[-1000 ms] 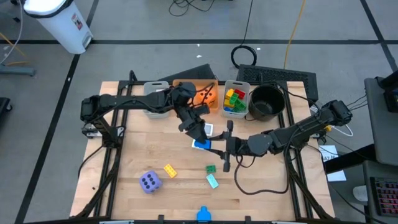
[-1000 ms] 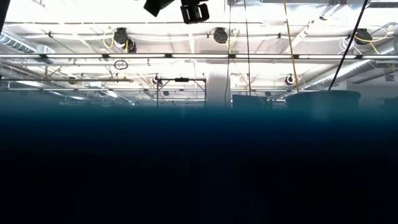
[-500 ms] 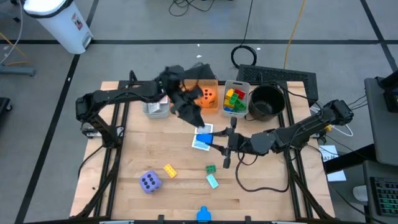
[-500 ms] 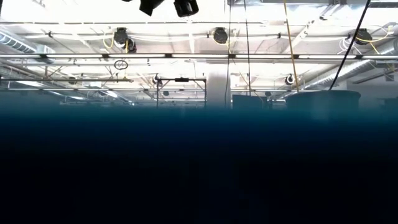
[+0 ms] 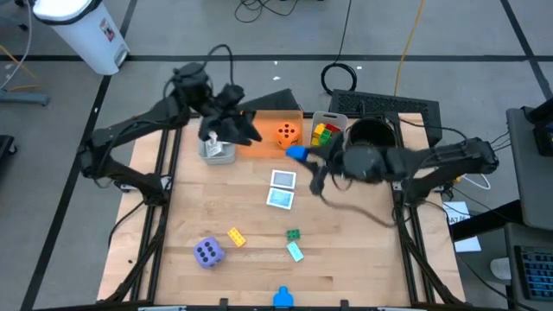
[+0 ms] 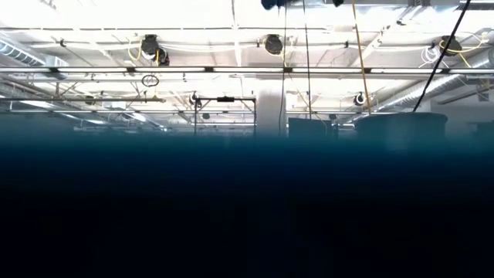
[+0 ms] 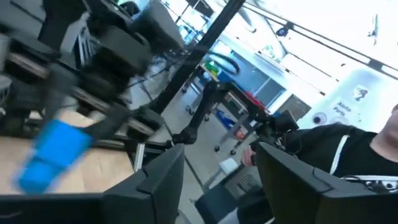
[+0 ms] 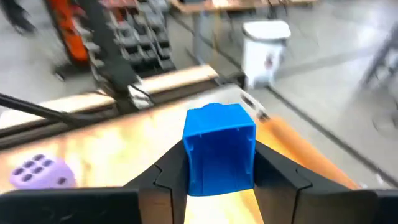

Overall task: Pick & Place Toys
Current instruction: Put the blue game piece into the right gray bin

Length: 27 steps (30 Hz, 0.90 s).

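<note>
Right pincer (image 5: 298, 155) holds a blue brick (image 8: 219, 148) above the tabletop (image 5: 363, 259), near the orange bin (image 5: 263, 149). Left pincer (image 5: 246, 136), fingers apart and empty, hangs over the grey bin (image 5: 218, 153).

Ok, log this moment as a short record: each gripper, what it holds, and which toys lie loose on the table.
right gripper: shut on the blue brick, raised near the bins
left gripper: open, empty, above the grey bin
orange die: in the orange bin
loose on table: purple die, two picture cards, yellow brick, green brick
</note>
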Motion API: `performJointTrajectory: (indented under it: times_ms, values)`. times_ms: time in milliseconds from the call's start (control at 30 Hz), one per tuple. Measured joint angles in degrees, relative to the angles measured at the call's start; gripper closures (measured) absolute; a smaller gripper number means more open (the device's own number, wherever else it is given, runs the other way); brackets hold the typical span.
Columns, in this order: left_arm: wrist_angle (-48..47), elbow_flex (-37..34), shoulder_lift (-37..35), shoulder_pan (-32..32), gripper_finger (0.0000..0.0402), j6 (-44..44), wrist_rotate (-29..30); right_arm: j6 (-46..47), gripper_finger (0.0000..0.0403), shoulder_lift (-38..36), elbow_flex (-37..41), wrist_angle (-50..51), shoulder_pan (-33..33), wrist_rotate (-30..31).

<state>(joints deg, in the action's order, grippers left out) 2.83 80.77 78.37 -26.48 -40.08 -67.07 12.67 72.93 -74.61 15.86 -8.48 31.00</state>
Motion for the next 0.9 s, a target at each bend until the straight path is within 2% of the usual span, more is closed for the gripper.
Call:
performJointTrajectory:
  times_ms: [200, 333, 467, 667, 900]
  values:
    - [-0.24, 0.00, -2.61, -0.13, 0.0218, 1.92, -1.33, 8.35, 0.0275, 4.25, -12.89, 25.57, 15.61, -14.80]
    - [-1.21, 0.00, -3.69, -0.13, 0.0227, 4.08, -3.41, 8.98, 0.0275, 8.10, -17.68, 36.58, 25.38, -22.39]
    - [-2.80, 0.00, -4.87, -0.27, 0.0227, 6.60, -4.94, 6.44, 0.0275, 12.90, -19.65, 42.00, 31.69, -26.82]
    - [-9.05, 0.00, -7.66, -2.07, 0.0224, 12.94, -7.35, 2.38, 0.0275, 20.08, -20.16, 49.12, 35.78, -32.68]
    - [-20.64, 0.00, -10.15, -6.38, 0.0242, 22.58, -10.94, 0.13, 0.0275, 28.32, -20.15, 54.27, 35.46, -34.12]
